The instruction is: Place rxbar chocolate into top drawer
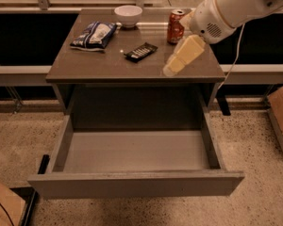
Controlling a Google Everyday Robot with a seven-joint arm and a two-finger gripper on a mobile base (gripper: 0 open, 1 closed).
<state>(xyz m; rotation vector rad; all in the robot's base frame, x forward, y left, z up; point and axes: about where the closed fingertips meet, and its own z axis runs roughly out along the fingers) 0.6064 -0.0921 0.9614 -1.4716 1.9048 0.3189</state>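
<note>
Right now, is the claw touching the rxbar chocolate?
Apart. The camera view shows bare tabletop between the claw, in front of the soda can, and the rxbar chocolate.

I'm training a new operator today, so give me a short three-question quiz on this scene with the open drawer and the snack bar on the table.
1. True or false: the rxbar chocolate already lies in the top drawer.
2. Where is the gripper? A: above the right front part of the tabletop. B: inside the top drawer. C: down at the floor.
3. Short answer: which thing stands behind the rxbar chocolate, at the tabletop's back edge?

Key: 1 false: it lies on the tabletop, and the open drawer holds nothing visible. 2 A. 3 the white bowl.
</note>
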